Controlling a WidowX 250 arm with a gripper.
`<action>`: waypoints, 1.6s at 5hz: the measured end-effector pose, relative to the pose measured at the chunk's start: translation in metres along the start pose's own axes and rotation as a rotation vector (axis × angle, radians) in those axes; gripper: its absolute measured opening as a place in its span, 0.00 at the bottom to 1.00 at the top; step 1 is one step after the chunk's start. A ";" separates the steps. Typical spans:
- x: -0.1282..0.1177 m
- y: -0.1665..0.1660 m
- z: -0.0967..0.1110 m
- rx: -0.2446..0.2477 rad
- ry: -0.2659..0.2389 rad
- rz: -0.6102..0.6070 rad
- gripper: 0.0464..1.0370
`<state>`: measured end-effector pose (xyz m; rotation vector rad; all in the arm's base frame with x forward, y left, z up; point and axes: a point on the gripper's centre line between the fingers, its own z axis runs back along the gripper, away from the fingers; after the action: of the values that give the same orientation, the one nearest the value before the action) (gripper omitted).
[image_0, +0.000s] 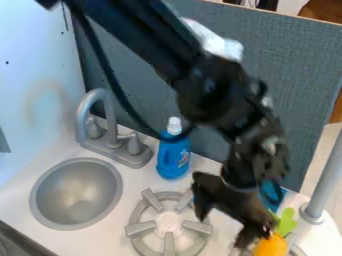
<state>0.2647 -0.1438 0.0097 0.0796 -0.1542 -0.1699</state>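
Observation:
The black gripper (224, 231) hangs at the lower right, over the gap between the left burner and an orange toy with green leaves. It is open, one finger beside the left burner's right side and the other against or just in front of the orange toy (270, 246). Green leaves (287, 222) stick up behind that toy. Whether the finger touches the toy I cannot tell, and part of the toy is hidden by it. The left burner (168, 222) is grey with several raised bars.
A blue bottle (174, 155) with a white cap stands behind the left burner. Left of it are a grey faucet (113, 132) and a round sink (76, 194). Another blue object (272, 192) sits behind the gripper. A grey post (324, 182) rises at the right edge.

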 end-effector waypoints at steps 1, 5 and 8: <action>0.001 -0.017 -0.025 0.025 0.006 -0.014 0.97; 0.045 -0.055 -0.075 -0.057 -0.034 -0.045 0.97; 0.036 -0.049 -0.095 -0.002 0.020 -0.047 0.49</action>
<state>0.3070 -0.1919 -0.0834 0.0824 -0.1321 -0.2162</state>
